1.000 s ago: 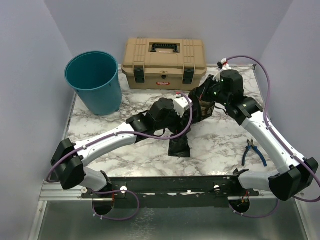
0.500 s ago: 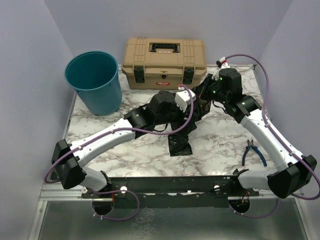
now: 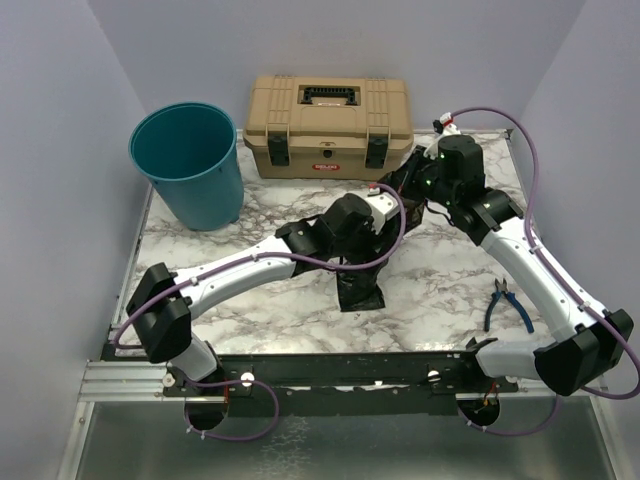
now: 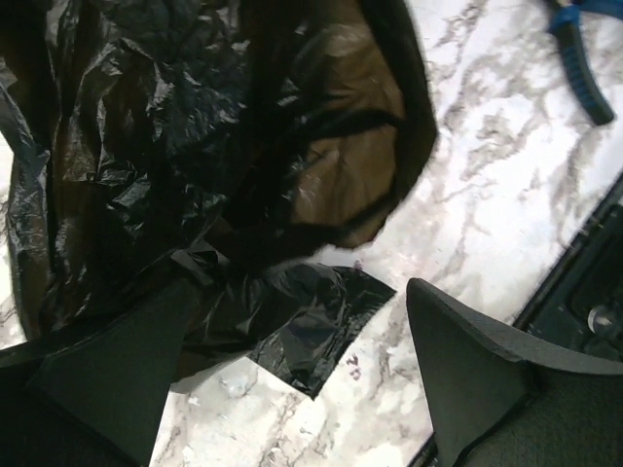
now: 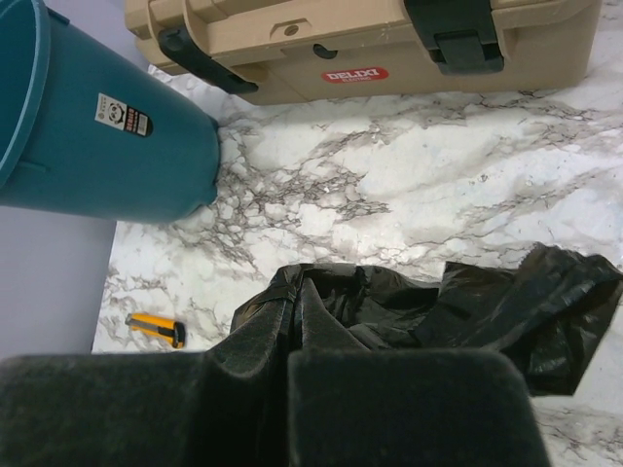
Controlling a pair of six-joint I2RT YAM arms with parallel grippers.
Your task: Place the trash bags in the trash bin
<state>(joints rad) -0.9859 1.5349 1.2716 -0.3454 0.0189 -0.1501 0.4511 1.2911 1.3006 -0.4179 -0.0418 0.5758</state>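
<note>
The black trash bag [image 3: 360, 285] hangs from mid-table down onto the marble. In the right wrist view it [image 5: 438, 302] is bunched in front of the fingers. My right gripper [image 3: 405, 195] is shut on a raised fold of the bag [image 5: 304, 292], holding it up. My left gripper [image 3: 378, 232] is open, its fingers [image 4: 107, 379] spread wide over the bag's lower flap [image 4: 311, 321]; the left finger touches the film. The teal trash bin [image 3: 185, 160] stands upright at the back left, apart from the bag, and shows in the right wrist view [image 5: 97, 126].
A tan toolbox [image 3: 328, 125] stands at the back centre. Blue-handled pliers [image 3: 510, 305] lie near the right front, also seen in the left wrist view [image 4: 574, 49]. A yellow utility knife [image 5: 156, 329] lies on the marble. The black front rail [image 3: 340, 370] runs along the table's near edge.
My left arm has shifted only slightly, keeping its open gripper up against the hanging bag. My right gripper has stayed in place, still holding the bag.
</note>
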